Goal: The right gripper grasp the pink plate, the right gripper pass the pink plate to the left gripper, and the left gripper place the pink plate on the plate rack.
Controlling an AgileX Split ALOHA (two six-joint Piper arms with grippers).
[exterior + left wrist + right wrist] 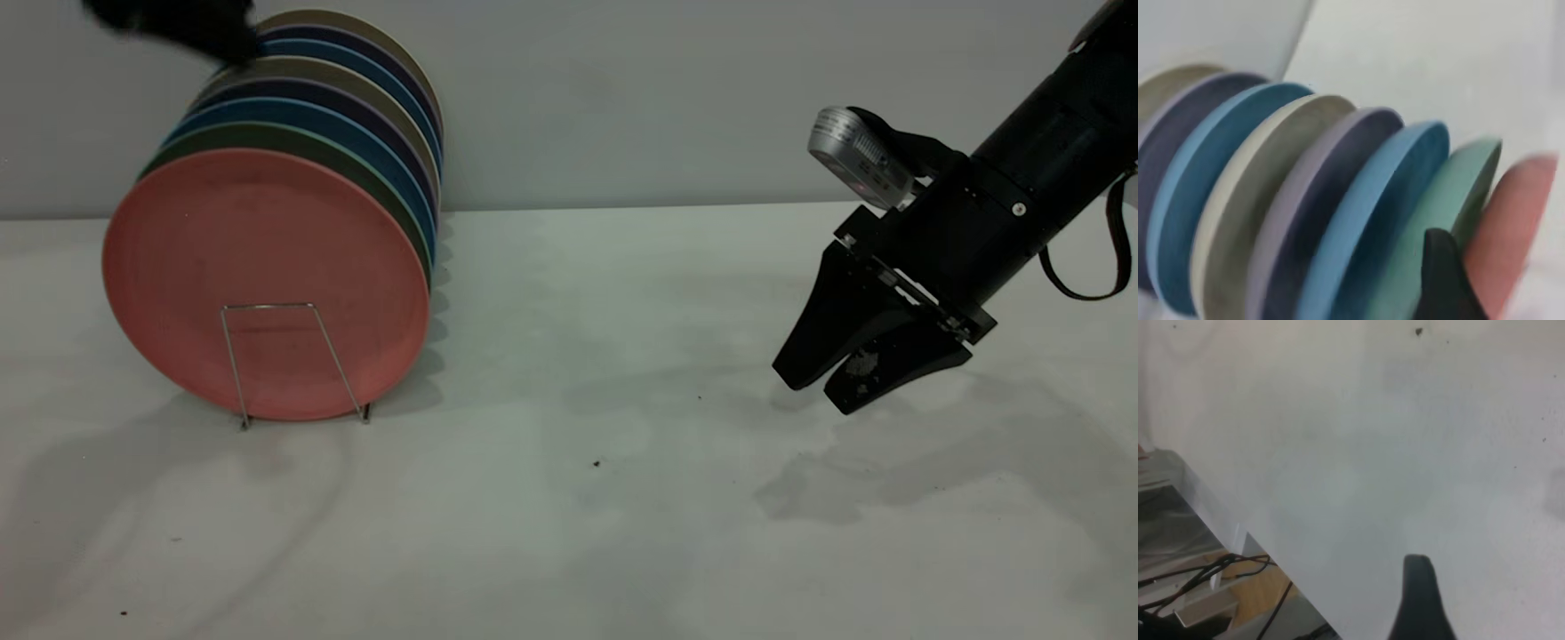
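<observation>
The pink plate stands upright at the front of a row of several coloured plates in the plate rack. A wire loop crosses its lower face. In the left wrist view the pink plate is the end one, beside a teal-green plate. The left gripper hovers as a dark blur over the top of the row, apart from the pink plate. The right gripper hangs low over the table at the right, far from the rack, wide open and holding nothing.
Blue, purple and beige plates fill the rack behind the green one. A table edge shows in the right wrist view, with cables below it. White tabletop lies between the rack and the right gripper.
</observation>
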